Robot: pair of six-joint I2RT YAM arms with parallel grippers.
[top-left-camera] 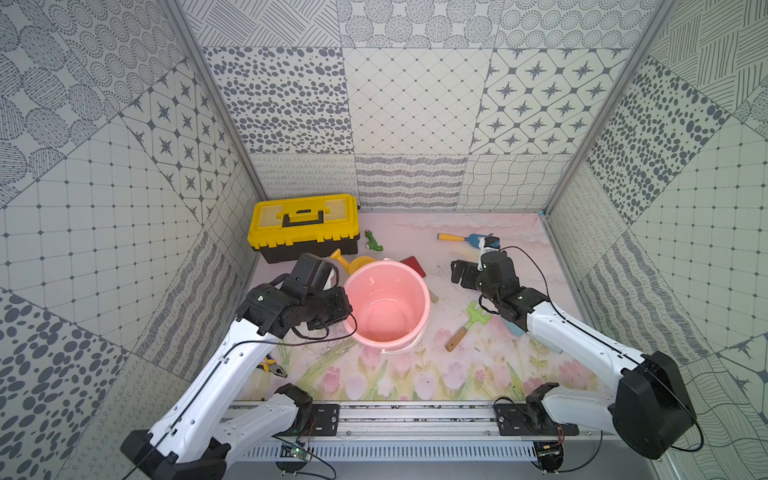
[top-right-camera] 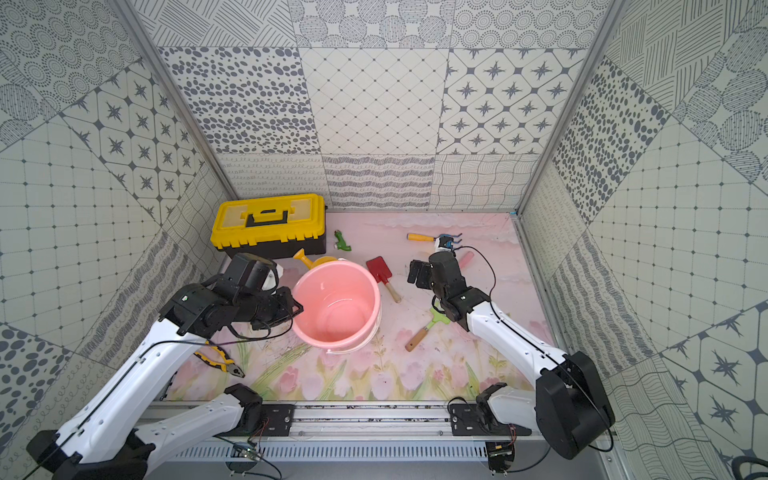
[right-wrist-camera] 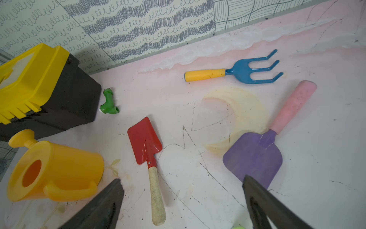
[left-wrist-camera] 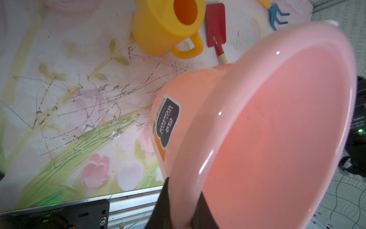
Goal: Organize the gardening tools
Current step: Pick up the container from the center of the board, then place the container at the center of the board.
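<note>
clamped on the rim of the pink bucket (left-wrist-camera: 188, 89), the left hand (left-wrist-camera: 184, 186) pinches the wall between its fingers. right hand (right-wrist-camera: 182, 198) hangs with fingers wide apart above the bench (right-wrist-camera: 198, 109), between the red spade (right-wrist-camera: 145, 142) and the purple scoop (right-wrist-camera: 255, 156). blue fork (right-wrist-camera: 247, 69) lies farther back, green rake (top-left-camera: 473, 320) beside the right arm. every tool in view lies outside the bucket. best, i judge: hold the bucket steady, lower across the spade's wooden handle, close squarely, then carry it over the rim.

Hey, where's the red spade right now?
In a top view the red spade lies flat on the mat, just right of the pink bucket, between it and the open right gripper.
</note>
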